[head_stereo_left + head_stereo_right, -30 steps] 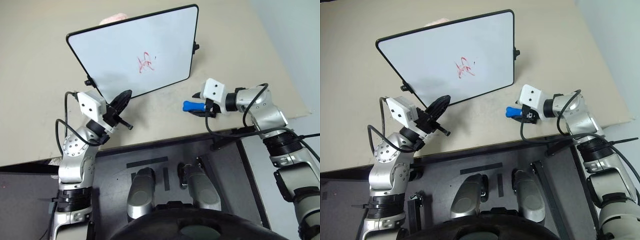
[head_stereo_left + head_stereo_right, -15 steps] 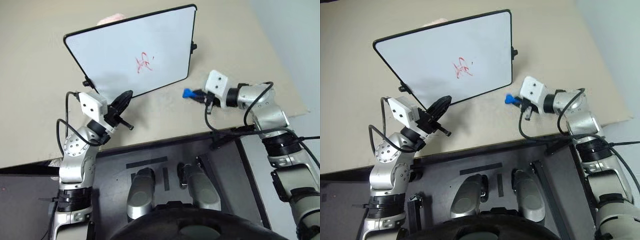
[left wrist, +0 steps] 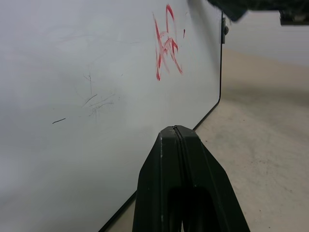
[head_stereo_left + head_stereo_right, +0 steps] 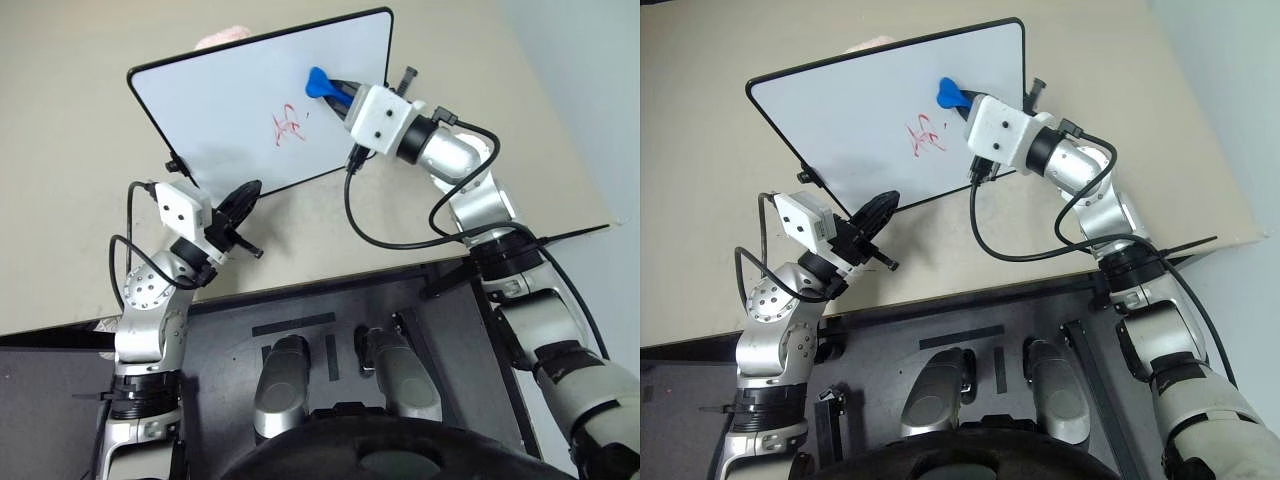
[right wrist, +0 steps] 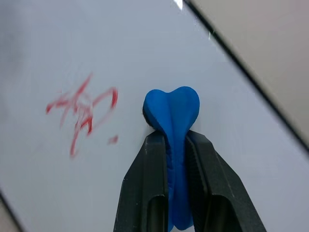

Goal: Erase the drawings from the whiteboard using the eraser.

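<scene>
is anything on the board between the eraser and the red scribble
Yes, a small red dot. The right gripper is shut on the blue eraser, whose tip sits over the whiteboard up and to the right of the red drawings. Apart from the dot, only bare white board lies between them.

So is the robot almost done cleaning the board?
Not yet. Done: the right end effector has gripped the small blue bone-shaped eraser and holds it over the glossy white black-framed whiteboard. Left: the red marker scribble is unwiped, so all the rubbing remains.
</scene>
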`<state>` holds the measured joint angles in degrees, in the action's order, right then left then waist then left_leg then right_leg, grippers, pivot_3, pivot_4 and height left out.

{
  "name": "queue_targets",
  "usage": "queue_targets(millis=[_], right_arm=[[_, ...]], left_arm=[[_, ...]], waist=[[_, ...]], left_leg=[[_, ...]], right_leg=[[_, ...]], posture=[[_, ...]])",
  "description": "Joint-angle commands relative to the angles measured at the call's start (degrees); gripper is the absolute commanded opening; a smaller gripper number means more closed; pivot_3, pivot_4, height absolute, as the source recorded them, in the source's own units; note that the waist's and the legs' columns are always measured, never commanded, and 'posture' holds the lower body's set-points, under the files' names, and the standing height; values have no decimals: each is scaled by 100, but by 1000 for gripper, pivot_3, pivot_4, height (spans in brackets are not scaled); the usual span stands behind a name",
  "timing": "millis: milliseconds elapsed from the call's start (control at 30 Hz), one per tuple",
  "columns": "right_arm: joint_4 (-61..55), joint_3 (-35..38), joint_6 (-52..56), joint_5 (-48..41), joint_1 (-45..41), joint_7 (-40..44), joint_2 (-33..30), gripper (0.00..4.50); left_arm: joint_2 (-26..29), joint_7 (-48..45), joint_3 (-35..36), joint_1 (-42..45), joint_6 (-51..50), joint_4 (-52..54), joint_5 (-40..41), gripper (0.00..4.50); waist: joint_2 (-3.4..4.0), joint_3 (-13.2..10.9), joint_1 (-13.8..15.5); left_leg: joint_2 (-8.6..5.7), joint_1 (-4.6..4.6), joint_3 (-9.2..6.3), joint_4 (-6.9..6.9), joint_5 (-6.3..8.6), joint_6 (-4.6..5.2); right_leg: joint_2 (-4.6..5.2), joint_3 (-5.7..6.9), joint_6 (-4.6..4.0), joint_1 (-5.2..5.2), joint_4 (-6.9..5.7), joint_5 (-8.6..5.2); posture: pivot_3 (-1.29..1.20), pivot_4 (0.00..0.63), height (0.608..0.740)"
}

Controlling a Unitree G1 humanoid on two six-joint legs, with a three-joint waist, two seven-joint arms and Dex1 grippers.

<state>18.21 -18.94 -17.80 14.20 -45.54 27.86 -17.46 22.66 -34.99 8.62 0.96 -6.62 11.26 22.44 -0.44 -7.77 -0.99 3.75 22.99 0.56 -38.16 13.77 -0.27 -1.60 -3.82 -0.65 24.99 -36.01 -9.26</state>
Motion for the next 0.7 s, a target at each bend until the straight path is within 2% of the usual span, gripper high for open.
queue_targets(millis=[33, 200, 533, 700], right_arm=[[197, -124, -851, 220, -88, -241, 75, 234], [707, -309, -1561, 289, -137, -164, 244, 234], [3035, -472, -2396, 1045, -1122, -1007, 581, 234], [3722, -533, -2652, 1299, -1269, -1374, 632, 234]], left_arm=[[37, -14, 99, 31, 130, 153, 31, 0], [52, -10, 123, 18, 134, 155, 36, 0], [79, 0, 118, 10, 130, 194, 37, 0], [82, 27, 140, -68, 131, 273, 42, 0]], waist=[[0, 0, -2], [0, 0, -9], [0, 0, -12], [1, 0, -25]], left_leg=[[0, 0, 0, 1, 0, 0], [0, 2, 0, 1, 2, -2], [3, 7, 0, 1, 3, -4], [4, 5, 0, 1, 4, -4]], right_leg=[[0, 0, -1, 1, 0, -1], [0, 0, -1, 4, -1, -1], [0, -1, -6, 9, 0, 3], [0, -1, -17, 11, -5, 10]], posture=[[0, 150, 740], [0, 150, 740], [0, 150, 740], [0, 150, 740]])
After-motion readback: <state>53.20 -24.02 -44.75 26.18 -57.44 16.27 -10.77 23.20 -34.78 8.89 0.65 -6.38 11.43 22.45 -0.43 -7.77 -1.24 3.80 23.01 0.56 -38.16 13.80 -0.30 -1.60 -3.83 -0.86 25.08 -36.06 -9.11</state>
